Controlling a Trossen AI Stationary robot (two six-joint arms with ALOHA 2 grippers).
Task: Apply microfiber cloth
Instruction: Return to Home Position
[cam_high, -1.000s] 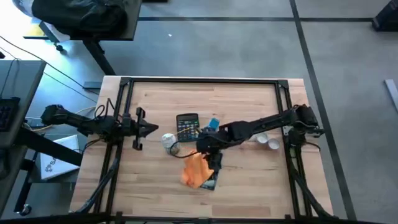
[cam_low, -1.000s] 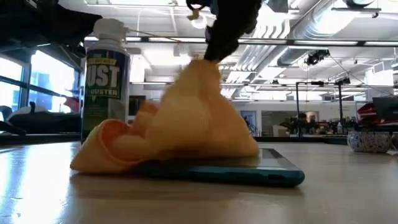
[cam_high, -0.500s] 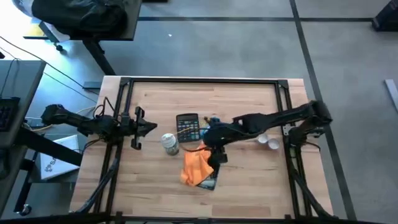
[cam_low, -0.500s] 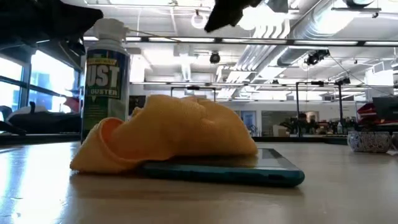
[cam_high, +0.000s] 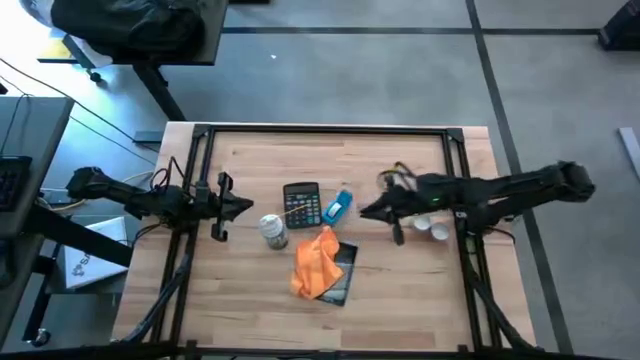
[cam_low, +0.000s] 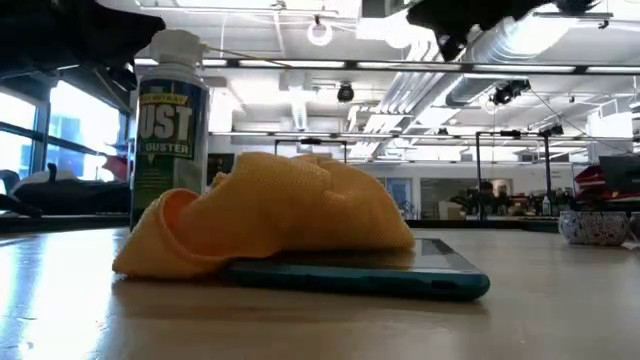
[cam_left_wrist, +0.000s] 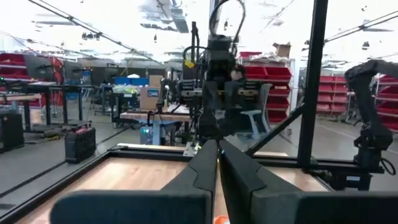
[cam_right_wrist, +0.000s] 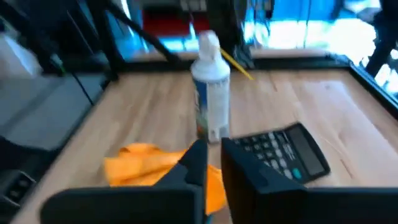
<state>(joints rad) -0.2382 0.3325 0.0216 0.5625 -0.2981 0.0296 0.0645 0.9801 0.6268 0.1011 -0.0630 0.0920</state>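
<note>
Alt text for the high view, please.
Overhead view of a wooden table: the orange microfiber cloth lies crumpled over a dark tablet near the centre, held by neither arm. The right gripper hangs apart from it, by a small blue object. The left gripper waits near a spray can and calculator.

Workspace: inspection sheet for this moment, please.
Surface: light wooden table, black frame rails.
Job's things: bright orange microfiber cloth crumpled over dark teal-edged tablet.
Clutter: black calculator, small blue object, white duster spray can, two small white cups.
Grippers: left gripper shut, at table's left; right gripper open, empty, right of the blue object.
Cables: loose wires by left arm's base.
Surroundings: grey floor, black office chair.
</note>
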